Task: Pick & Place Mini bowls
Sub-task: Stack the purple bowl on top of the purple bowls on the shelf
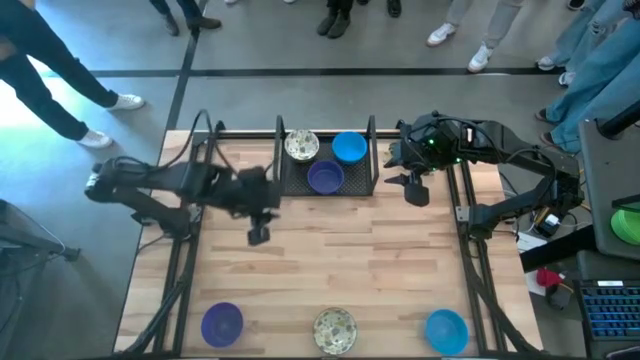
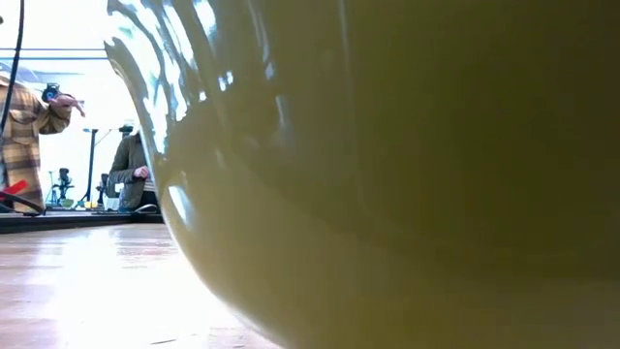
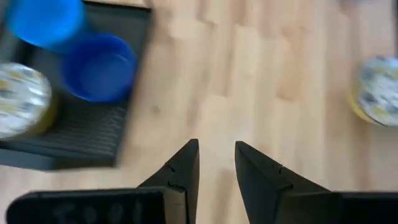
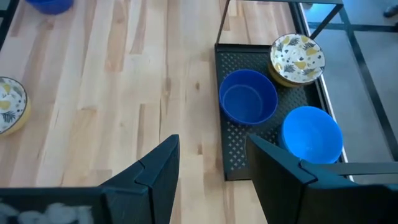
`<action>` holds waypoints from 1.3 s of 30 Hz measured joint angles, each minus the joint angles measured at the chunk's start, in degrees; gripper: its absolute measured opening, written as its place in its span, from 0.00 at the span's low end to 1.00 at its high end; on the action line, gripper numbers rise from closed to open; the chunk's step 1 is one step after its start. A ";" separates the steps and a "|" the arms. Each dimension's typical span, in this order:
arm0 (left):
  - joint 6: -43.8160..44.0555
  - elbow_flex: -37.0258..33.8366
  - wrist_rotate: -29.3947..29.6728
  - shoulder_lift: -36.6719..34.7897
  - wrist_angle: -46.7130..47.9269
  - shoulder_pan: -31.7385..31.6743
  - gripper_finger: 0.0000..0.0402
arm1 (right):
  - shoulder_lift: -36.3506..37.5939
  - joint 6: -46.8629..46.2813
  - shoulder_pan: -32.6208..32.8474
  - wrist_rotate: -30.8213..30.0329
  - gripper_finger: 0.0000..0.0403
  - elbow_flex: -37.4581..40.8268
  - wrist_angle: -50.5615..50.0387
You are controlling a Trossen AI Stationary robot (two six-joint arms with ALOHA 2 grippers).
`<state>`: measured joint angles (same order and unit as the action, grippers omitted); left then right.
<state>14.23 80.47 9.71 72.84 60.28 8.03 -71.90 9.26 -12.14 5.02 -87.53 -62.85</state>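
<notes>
While three bowls sit in the black tray [image 1: 368, 178] at the far edge of the surface [image 1: 330, 260], namely a speckled cream bowl [image 1: 301, 146], a bright blue bowl [image 1: 349, 147] and a purple bowl [image 1: 325, 177], three more stand apart along the near edge: a purple one [image 1: 222, 324], a speckled one [image 1: 335, 329] and a blue one [image 1: 446, 331]. The left tool [image 1: 259, 235] hangs over bare wood just left of the tray, fingers parted and empty. The right tool [image 1: 415, 190] hangs just right of the tray, also parted and empty. People stand beyond the surface.
</notes>
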 joint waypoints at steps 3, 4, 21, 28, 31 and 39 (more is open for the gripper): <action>4.13 -2.33 -2.07 -0.55 0.88 3.53 0.24 | 0.00 0.22 0.02 0.00 0.44 0.00 0.00; 5.45 -3.13 -2.75 -0.53 1.29 4.44 0.24 | 0.00 0.64 0.02 0.00 0.44 0.00 0.00; 10.82 -10.41 -15.90 -0.02 5.27 15.98 0.24 | -0.22 -0.52 0.00 10.11 0.44 -0.01 0.78; 8.90 -10.45 -16.24 -0.02 7.36 25.32 0.24 | -0.22 -6.49 0.00 10.50 0.44 0.00 2.15; 10.51 -10.45 -15.00 -0.02 7.26 28.31 0.24 | -0.22 -9.18 0.00 11.30 0.44 0.00 2.16; 17.63 -13.14 -11.40 -0.02 3.98 34.14 0.24 | -0.22 -9.29 0.24 19.61 0.44 0.00 2.21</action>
<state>31.87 67.33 -1.69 72.82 64.26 42.18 -72.12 -0.03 -11.90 24.62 -87.53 -60.64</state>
